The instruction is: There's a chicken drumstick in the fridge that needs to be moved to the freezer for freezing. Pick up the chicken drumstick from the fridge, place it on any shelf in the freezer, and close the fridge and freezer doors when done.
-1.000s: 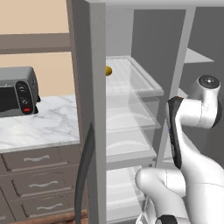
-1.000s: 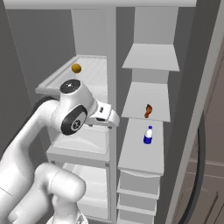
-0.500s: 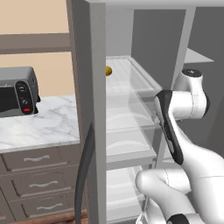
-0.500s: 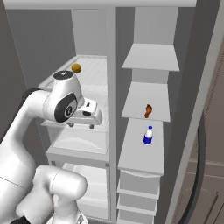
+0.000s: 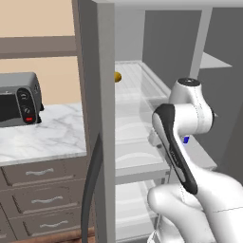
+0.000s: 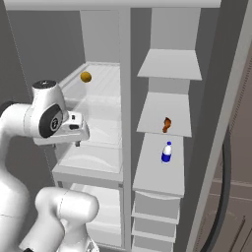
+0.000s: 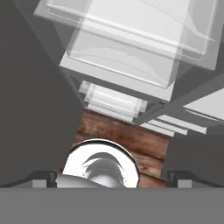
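Note:
The chicken drumstick (image 6: 167,124), small and orange-brown, lies on a solid grey shelf (image 6: 152,120) in the freezer (image 6: 167,69), the narrow right compartment. My gripper (image 6: 77,142) hangs open and empty in front of the fridge (image 6: 98,98), left of the centre divider and well away from the drumstick. It points down: in the hand view its gripper (image 7: 111,177) stands wide apart over my own base and the wooden floor, in front of the clear fridge drawers (image 7: 127,57). The fridge door (image 5: 97,95) and the freezer door (image 6: 221,123) both stand open.
A blue-and-white bottle (image 6: 167,152) stands on the freezer shelf below the drumstick. A round yellow ball (image 6: 85,77) rests on the top glass shelf. A toaster oven (image 5: 16,99) sits on the marble counter (image 5: 47,135) left of the fridge door. Wooden floor (image 7: 127,135) lies below.
The arm has swung the hand left, away from the freezer shelves to the front of the fridge, and tipped it downward. The jaws stayed open. The drumstick has not moved.

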